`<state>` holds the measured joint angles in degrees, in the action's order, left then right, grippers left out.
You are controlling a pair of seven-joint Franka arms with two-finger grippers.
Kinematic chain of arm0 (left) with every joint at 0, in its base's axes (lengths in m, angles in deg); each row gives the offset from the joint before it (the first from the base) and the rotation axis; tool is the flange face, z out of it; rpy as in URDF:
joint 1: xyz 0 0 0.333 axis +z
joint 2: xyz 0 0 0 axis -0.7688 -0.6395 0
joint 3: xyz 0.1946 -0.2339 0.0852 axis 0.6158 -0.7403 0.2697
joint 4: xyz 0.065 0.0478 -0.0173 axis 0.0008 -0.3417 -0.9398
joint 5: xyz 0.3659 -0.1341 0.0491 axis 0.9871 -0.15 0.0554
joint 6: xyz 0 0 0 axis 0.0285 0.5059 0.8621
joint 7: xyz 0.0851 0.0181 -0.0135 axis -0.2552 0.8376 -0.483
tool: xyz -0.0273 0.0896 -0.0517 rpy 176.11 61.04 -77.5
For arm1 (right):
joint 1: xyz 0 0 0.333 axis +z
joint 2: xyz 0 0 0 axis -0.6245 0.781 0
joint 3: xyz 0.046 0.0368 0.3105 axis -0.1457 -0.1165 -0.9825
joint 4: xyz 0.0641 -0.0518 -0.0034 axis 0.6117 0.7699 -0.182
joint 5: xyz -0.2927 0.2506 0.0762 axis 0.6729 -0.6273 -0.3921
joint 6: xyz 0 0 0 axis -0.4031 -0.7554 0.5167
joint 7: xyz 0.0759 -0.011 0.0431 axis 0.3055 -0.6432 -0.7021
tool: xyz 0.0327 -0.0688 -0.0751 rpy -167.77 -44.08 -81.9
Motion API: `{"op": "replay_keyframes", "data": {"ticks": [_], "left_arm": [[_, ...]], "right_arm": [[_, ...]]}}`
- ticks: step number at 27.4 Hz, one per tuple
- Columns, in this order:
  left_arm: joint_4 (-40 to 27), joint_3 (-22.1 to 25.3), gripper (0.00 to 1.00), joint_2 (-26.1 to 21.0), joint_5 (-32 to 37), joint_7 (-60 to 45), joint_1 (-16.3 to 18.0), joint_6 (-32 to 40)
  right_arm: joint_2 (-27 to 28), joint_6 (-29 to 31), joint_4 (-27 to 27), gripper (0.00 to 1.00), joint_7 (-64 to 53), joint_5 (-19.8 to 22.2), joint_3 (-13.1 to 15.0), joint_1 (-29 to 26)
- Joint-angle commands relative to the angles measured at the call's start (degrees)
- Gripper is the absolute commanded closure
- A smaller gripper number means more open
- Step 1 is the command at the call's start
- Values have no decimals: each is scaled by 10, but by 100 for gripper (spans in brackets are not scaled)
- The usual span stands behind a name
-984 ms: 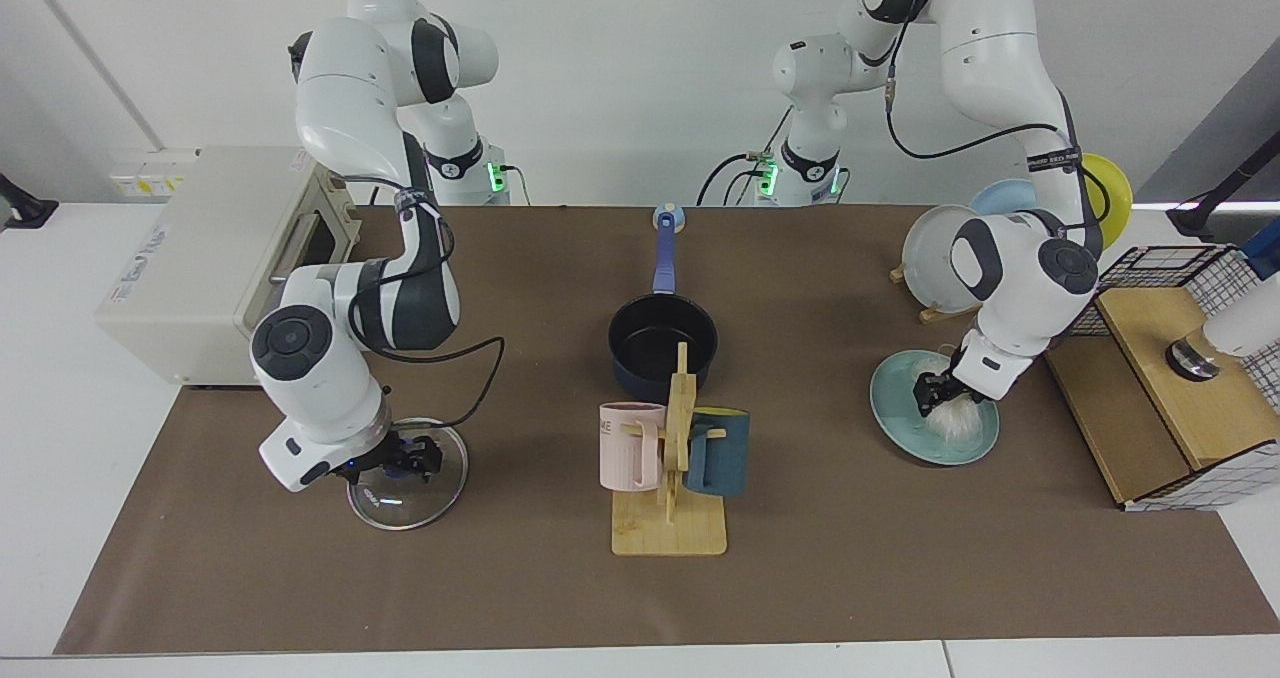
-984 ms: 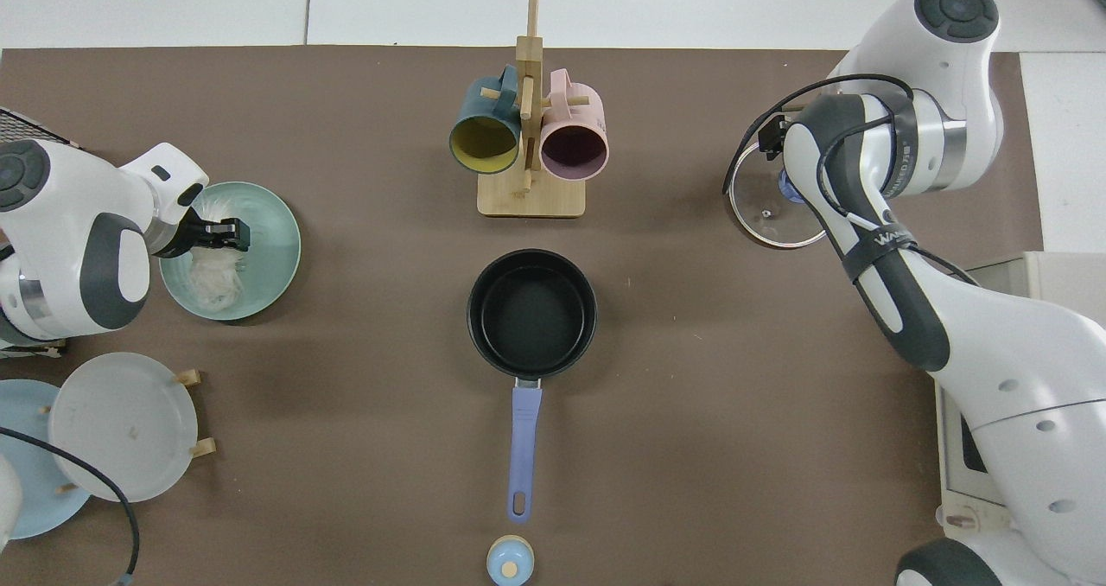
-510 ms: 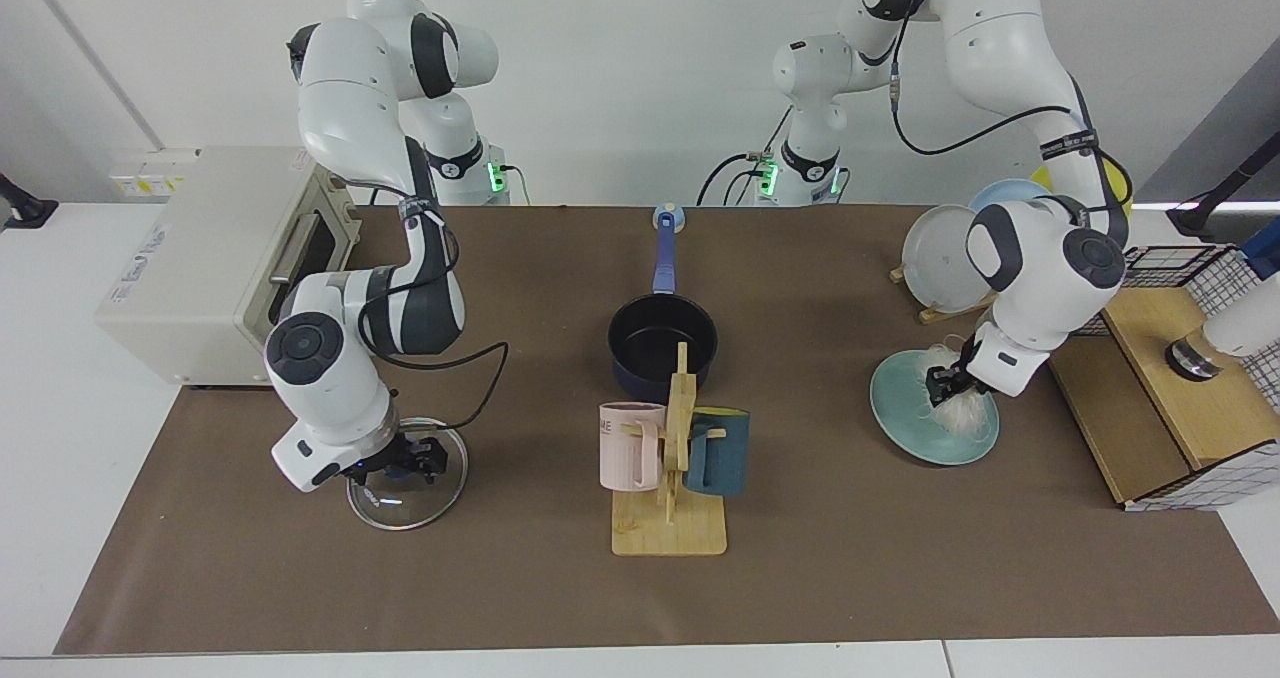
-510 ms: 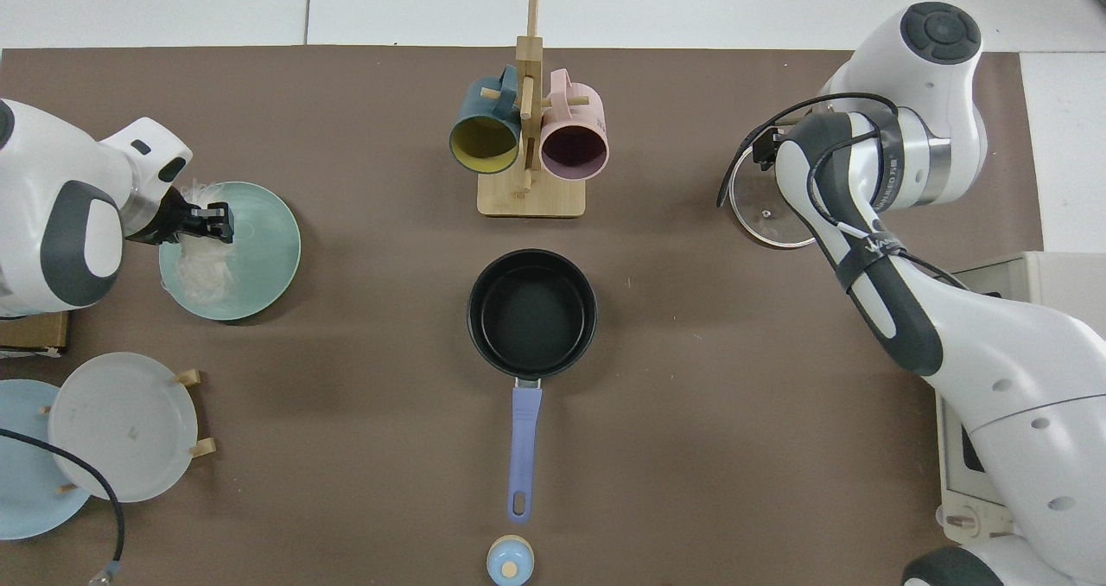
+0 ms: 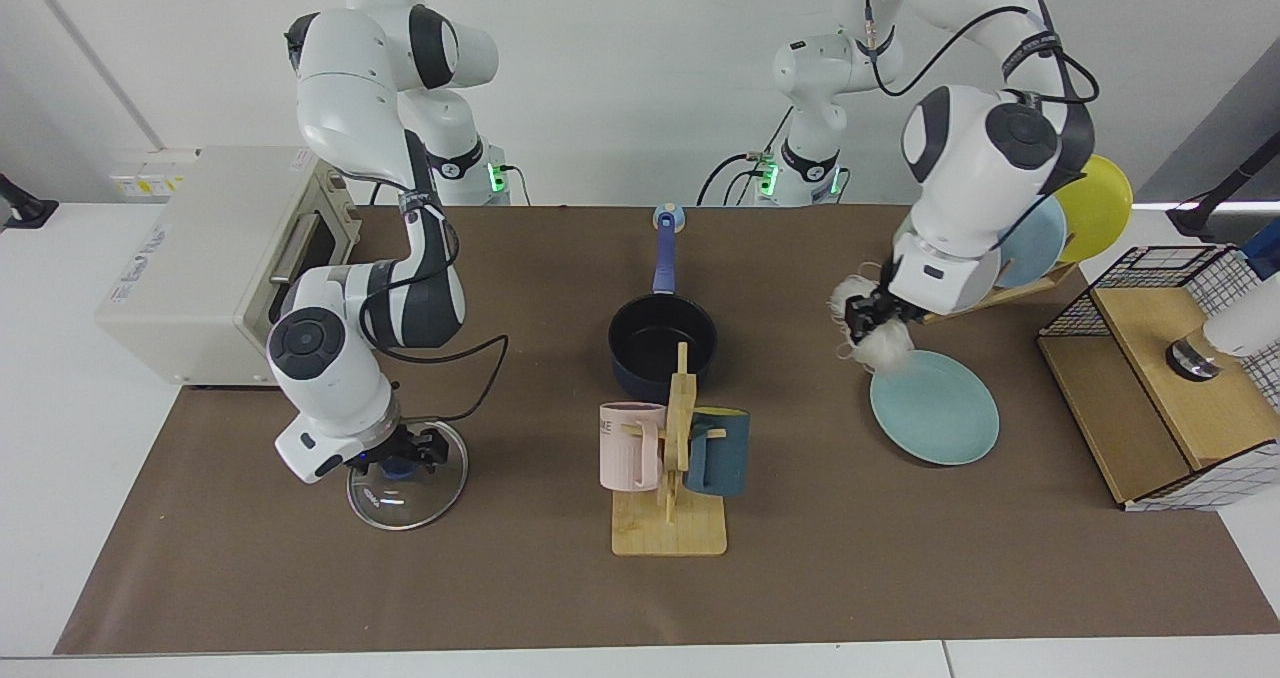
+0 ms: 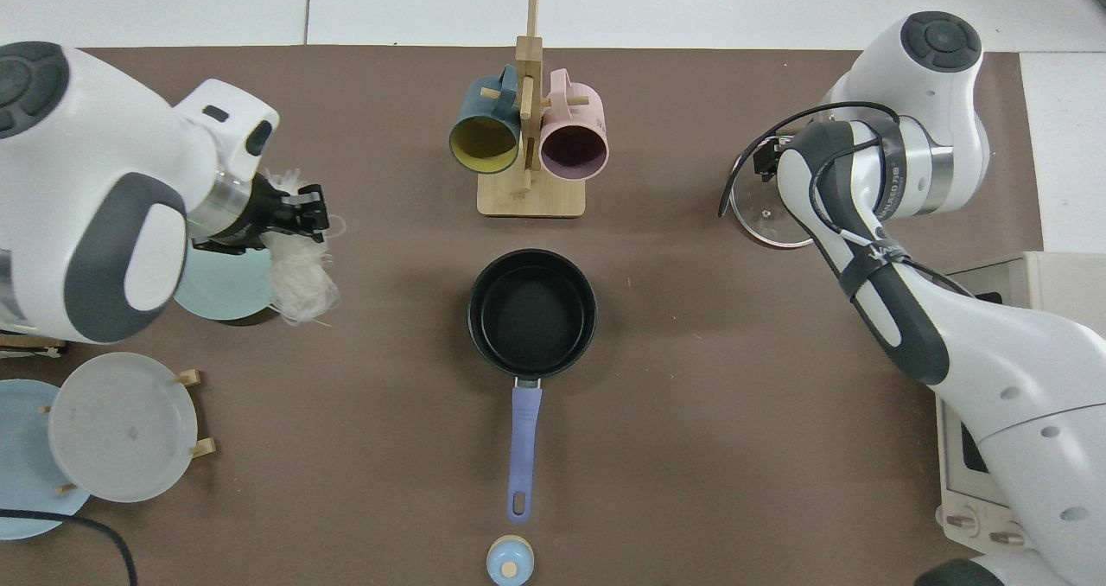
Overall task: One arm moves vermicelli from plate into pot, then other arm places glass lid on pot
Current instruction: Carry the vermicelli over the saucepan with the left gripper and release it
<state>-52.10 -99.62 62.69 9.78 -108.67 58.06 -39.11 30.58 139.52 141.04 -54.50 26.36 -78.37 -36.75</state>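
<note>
Facing view: left gripper (image 5: 868, 320) clamped on vermicelli (image 5: 884, 348) off plate (image 5: 940, 418) edge; right gripper (image 5: 400, 455) over glass lid (image 5: 405, 488), grip unclear.

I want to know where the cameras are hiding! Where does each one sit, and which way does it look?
Facing view: sits across the table, looking at both arms from base to fingers; the left gripper holds the vermicelli above the plate, and the right gripper is at the glass lid.
Top view: sits overhead, looking straight down; the left arm's hand end and most of the right arm show, the left gripper with the vermicelli.
Both share the pot, the mug rack, the plate and the lid.
</note>
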Motion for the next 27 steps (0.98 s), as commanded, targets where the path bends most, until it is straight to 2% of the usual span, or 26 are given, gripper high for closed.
{"op": "replay_keyframes", "data": {"ticks": [1, 4, 7, 9, 13, 22, 23, 27], "left_arm": [[-17, -85, 100, 13, -20, -82, 0, 1], [-39, -125, 100, 17, -20, -102, 0, -24], [-80, -148, 100, 19, -36, -103, 0, -86], [-104, -159, 100, 16, -60, -98, 0, -132], [-140, -182, 100, 6, -65, -85, -1, -199], [-146, -187, 100, -37, -59, -89, -19, -250], [-146, -187, 100, -42, -56, -90, -21, -257], [-146, -187, 100, -62, -54, -90, -22, -280]], "right_arm": [[-25, 19, 38, 1, 4, -4, -5, -6], [-25, 19, 38, 1, 4, -4, -5, -7], [-25, 20, 39, 5, 3, -4, -5, -7], [-25, 20, 39, 15, 2, -4, -5, -8], [-25, 22, 39, 36, 2, -4, -5, -8], [-25, 28, 39, 96, 4, -4, -5, -8], [-25, 28, 39, 100, 4, -4, -5, -8], [-25, 29, 38, 100, 4, -4, -5, -8]]}}
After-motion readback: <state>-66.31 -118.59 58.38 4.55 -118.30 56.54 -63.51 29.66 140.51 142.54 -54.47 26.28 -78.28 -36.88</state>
